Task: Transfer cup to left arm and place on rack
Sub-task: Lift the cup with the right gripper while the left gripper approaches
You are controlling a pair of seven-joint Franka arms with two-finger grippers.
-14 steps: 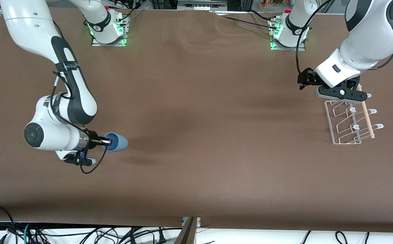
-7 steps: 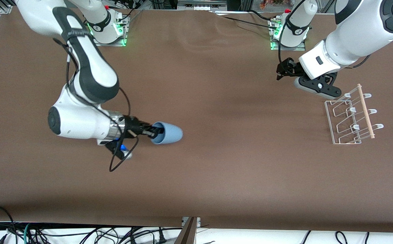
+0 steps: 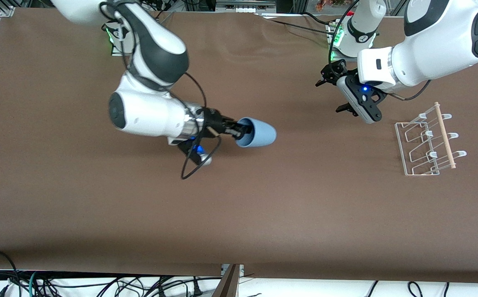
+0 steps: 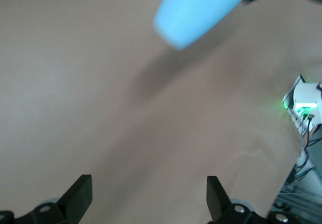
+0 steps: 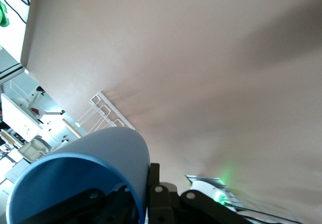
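While the right end effector (image 3: pixel 239 130) is clenching the cup (image 3: pixel 257 133) by its rim, carrying it sideways over mid-worktop (image 3: pixel 239 206), the left end effector (image 3: pixel 348 95), at the cup's 2 o'clock, is hanging released; it should be closing on the cup's free base end before release. Rack (image 3: pixel 428 142) sits at the cup's 3 o'clock.

Even overhead light, soft shadows on the table (image 3: pixel 239 214); the cup (image 4: pixel 201 7) blurs in the left wrist view.

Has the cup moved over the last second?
Yes. The cup, held by the right gripper, has travelled toward the rack at the left arm's end.
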